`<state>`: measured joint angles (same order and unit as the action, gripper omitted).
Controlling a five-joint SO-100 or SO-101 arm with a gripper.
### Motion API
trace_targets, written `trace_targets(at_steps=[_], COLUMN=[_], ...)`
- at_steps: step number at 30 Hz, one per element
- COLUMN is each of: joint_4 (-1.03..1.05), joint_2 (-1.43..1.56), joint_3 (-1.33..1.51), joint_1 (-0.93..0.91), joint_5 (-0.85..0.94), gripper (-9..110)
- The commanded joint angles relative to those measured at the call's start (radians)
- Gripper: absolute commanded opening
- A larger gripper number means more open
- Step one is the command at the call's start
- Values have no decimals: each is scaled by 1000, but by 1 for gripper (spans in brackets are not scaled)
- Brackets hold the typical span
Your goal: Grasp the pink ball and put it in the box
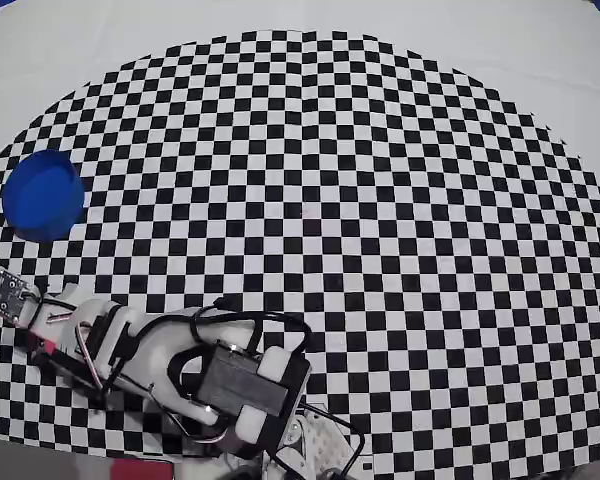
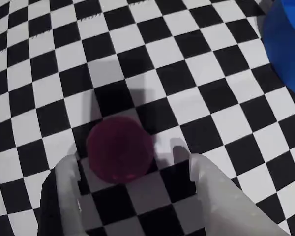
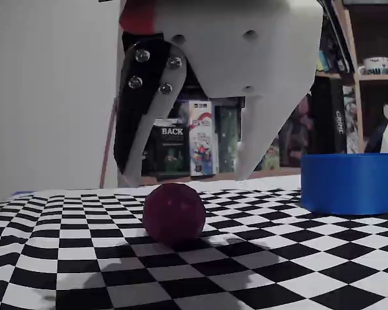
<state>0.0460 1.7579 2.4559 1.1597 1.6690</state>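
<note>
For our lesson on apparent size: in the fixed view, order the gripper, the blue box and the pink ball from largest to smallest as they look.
1. gripper, though nearness to the camera may inflate it
2. blue box, cut off at the right edge
3. pink ball

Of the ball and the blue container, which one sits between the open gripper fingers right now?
The pink ball: it rests on the checkered cloth under the open gripper, while the box stands off at the wrist view's upper right edge.
</note>
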Motion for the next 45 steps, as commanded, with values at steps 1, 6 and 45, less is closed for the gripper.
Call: trace_targets(at_steps=[1,6,45], joint_4=[3,3,3], joint_2=[-8,-29,-120], joint_3=[-43,-58,-112], joint_1=[3,3,26], joint_5=[-3,-3,-3], gripper=[26,26,26])
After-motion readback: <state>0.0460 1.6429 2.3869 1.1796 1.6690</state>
